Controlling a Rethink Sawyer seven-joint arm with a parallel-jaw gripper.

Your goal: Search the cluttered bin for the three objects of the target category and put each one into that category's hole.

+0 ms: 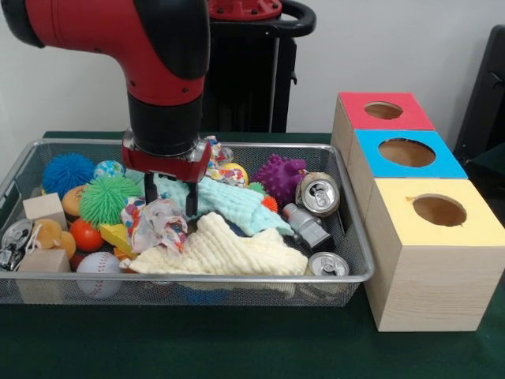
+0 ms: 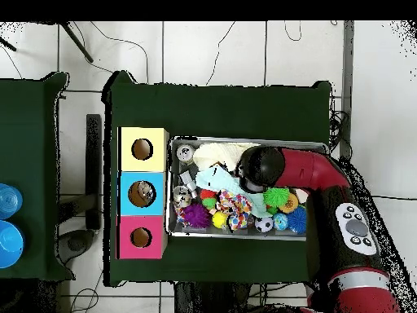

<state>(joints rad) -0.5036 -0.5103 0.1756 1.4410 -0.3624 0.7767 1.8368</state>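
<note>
Front view: I look low and close across the table (image 1: pixel 237 347) toward the robot.
Overhead view: I look straight down from high up.
Shared: bin (image 1: pixel 359 260) (image 2: pixel 172 187), three boxes.

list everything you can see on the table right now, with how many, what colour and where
bin: one, silver wire mesh, centre of table
boxes: three, pale wood, beside the bin; red top, blue top, yellow top, each with a round hole
cans: three, silver; one and another at the box end, one at the opposite end
cloths: cream, pale teal, patterned, mid-bin
spiky balls: blue, green, purple
baseball: one, white, near edge
wooden blocks: two, and, end away from the boxes
table cover: dark green
arm: red and black, above the bin
pincer: black, down among the cloths, fingers apart
</note>
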